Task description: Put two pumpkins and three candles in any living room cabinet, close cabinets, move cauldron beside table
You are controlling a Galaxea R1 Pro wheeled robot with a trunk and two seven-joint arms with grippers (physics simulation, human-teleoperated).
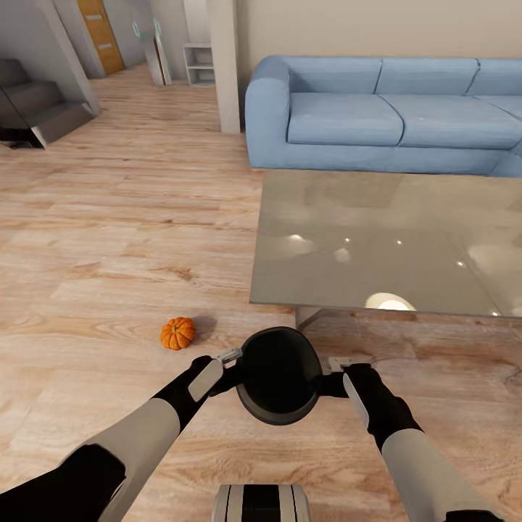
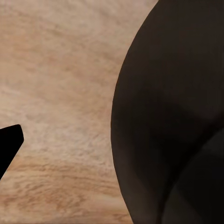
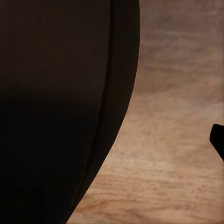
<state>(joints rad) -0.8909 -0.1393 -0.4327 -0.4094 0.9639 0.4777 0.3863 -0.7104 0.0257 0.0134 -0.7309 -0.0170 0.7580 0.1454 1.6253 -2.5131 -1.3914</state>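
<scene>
Holding the cauldron (image 1: 279, 373) between my left gripper (image 1: 230, 357) and my right gripper (image 1: 339, 365), I press one on each side of it, low in the middle of the frame, just in front of the table (image 1: 326, 239); whether the jaws are open or shut I cannot tell. It looks big, round, hard and smooth, so I think it could slip, and squeezing both bulging sides is the best hold. One pumpkin (image 1: 177, 333) sits on the floor (image 1: 109, 254), left of the cauldron.

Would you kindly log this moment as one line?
cauldron between left claw and right claw | near table corner | pumpkin on floor
</scene>
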